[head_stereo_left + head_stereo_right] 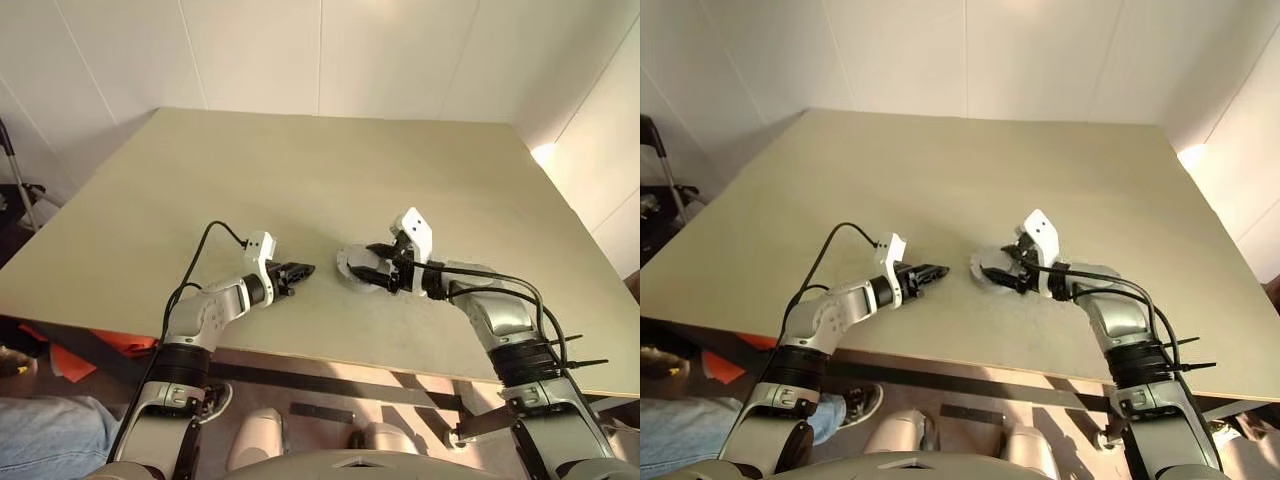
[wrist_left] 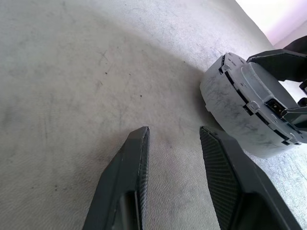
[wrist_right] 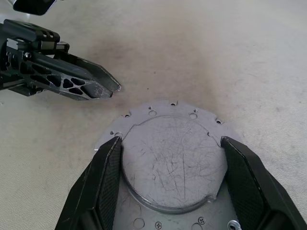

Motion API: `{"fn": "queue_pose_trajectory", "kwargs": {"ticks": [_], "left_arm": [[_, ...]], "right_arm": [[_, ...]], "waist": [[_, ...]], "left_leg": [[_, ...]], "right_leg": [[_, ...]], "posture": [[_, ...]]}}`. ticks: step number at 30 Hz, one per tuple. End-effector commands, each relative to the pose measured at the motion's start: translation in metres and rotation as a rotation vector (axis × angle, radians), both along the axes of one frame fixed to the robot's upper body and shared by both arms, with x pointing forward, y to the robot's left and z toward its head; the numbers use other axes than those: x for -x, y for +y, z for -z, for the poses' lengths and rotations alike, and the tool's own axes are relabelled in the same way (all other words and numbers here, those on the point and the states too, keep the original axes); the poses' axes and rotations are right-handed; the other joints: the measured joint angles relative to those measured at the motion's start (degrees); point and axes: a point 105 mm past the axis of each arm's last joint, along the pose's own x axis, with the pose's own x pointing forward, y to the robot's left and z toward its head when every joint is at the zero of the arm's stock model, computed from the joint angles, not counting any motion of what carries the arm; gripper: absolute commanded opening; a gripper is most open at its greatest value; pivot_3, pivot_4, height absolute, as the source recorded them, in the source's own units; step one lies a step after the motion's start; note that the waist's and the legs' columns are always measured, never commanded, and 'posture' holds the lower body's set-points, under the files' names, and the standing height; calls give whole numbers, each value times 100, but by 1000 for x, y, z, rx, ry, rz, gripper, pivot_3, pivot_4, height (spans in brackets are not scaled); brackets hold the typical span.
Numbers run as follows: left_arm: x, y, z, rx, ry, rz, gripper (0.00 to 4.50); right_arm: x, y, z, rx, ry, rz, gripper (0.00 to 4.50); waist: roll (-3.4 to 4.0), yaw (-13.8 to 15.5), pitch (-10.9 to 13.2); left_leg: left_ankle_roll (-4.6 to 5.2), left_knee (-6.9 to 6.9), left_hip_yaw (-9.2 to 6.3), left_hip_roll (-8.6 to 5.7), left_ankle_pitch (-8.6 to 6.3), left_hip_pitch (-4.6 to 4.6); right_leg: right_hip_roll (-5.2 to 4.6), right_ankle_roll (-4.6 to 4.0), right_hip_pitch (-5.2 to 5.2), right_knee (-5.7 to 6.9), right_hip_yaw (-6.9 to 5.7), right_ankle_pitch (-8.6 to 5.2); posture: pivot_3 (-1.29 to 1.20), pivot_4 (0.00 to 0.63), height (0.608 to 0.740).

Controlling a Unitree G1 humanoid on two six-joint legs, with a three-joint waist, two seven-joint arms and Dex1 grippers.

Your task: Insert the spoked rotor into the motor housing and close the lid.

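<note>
Pale and scuffed, the tabletop is carrying the work near its front edge, where the left gripper is hovering with its jaws part open and holding nothing, just beside the assembly. Close to its right, the right gripper is straddling the motor housing with its fingers spread wide against either side of the round silver lid, which is sitting on top, so the rotor looks to be already inside and, judging by that, only final seating and letting go are remaining
</note>
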Motion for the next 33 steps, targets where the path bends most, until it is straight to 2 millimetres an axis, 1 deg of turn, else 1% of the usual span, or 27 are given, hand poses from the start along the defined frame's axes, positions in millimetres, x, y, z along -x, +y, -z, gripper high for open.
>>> {"fn": "queue_pose_trajectory", "kwargs": {"ticks": [1,4,12,20,27,33], "left_arm": [[-1,4,3,-20,7,-16,1770],[-2,4,3,-20,6,-15,1770],[-2,4,2,-22,4,-13,1770],[-2,4,2,-28,2,-14,1770],[-2,4,3,-28,3,-14,1770],[-2,5,4,-29,4,-15,1770]], "right_arm": [[0,-3,-14,-22,-45,-7,3139],[1,-3,-12,-7,-48,-9,3139],[4,-5,-1,61,-46,-18,3139],[11,-6,-6,28,-45,-46,3139],[14,-6,-4,36,-42,-53,3139],[16,-3,-11,-12,-50,-69,3139]], "waist": [[0,0,0],[0,9,0],[0,16,0],[0,21,0],[1,23,0],[1,22,0]], "left_leg": [[0,-1,0,0,0,-2],[0,-8,0,0,0,-6],[0,-20,1,-1,0,-8],[0,-25,0,-2,-1,-9],[4,-35,1,-3,-3,-12],[5,-36,1,-3,-5,-14]], "right_leg": [[0,0,-2,0,0,0],[0,-1,-8,1,0,0],[0,-1,-13,-1,0,1],[0,-1,-11,-11,0,0],[0,-2,-14,-15,0,1],[0,-2,-13,-21,0,1]], "posture": [[0,0,740],[0,0,740],[0,0,740],[0,0,740],[0,0,740],[0,0,740]]}}
